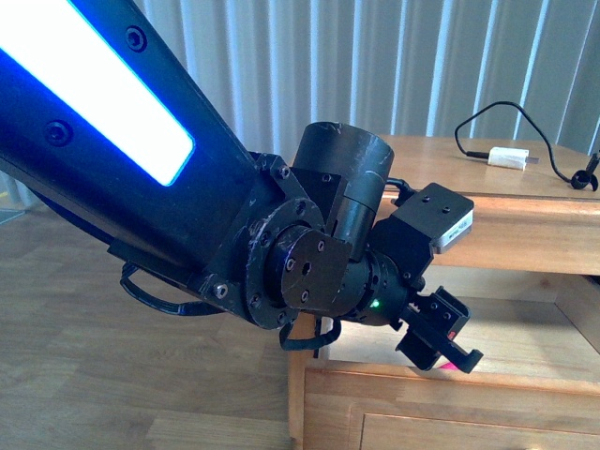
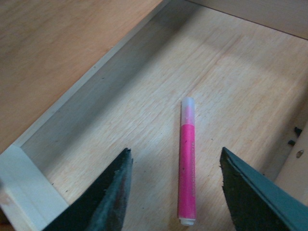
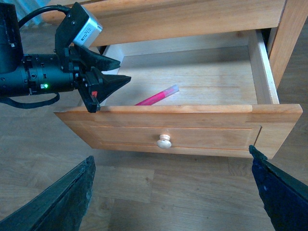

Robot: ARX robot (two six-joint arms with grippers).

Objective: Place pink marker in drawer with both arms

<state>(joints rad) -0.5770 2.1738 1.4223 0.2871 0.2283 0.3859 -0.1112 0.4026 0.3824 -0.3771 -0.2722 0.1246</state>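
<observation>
Inside the open drawer, toward its near side, the pink marker lies flat on the pale floor. The left gripper hangs spread above it, seemingly not touching. Lift it straight up, clear of the rim. The right gripper, also spread, sits out front near the knob.

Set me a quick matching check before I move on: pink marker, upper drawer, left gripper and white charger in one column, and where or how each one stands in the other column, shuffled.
Things:
1. pink marker
2. drawer
3. left gripper
4. white charger

Place or state:
A. on the cabinet top
B. pulled out
C. lying flat on the pale wooden floor inside the drawer
D. open, above the inside of the drawer

Pairs: 1-C, 2-B, 3-D, 4-A
</observation>
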